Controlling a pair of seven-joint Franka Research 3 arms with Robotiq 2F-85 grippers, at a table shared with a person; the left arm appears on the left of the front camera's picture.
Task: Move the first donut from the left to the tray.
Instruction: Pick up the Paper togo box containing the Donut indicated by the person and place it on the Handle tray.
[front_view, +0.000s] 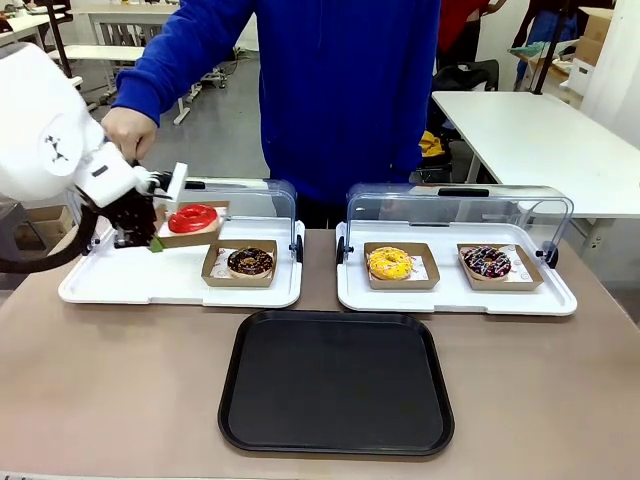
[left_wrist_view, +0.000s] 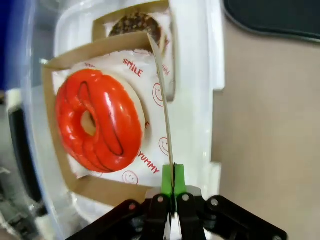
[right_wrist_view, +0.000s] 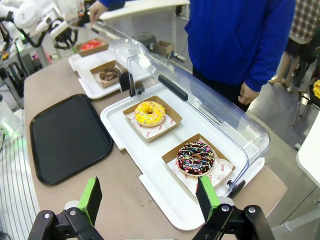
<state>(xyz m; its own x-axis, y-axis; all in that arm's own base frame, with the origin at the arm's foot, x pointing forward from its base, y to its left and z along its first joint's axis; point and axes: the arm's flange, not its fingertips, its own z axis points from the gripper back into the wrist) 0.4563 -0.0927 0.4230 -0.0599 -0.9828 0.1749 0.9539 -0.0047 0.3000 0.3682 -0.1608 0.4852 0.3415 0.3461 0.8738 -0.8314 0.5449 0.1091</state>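
The red glazed donut (front_view: 192, 217) (left_wrist_view: 98, 120) (right_wrist_view: 90, 44) lies in its shallow brown cardboard box (front_view: 186, 232) (left_wrist_view: 60, 165), lifted a little above the left white tray (front_view: 120, 285). My left gripper (front_view: 152, 240) (left_wrist_view: 173, 177) is shut on the box's thin side wall, green pads pinching the cardboard edge. The black tray (front_view: 336, 381) (right_wrist_view: 67, 136) (left_wrist_view: 280, 20) lies flat at the table's near middle. My right gripper (right_wrist_view: 150, 197) stands open above the table's right end, nothing between its fingers.
A chocolate donut (front_view: 250, 263) stays on the left white tray. The right white tray (front_view: 455, 295) holds a yellow donut (front_view: 390, 263) and a sprinkled chocolate donut (front_view: 487, 262). Both clear lids are raised; a person's hand (front_view: 128, 132) holds the left one.
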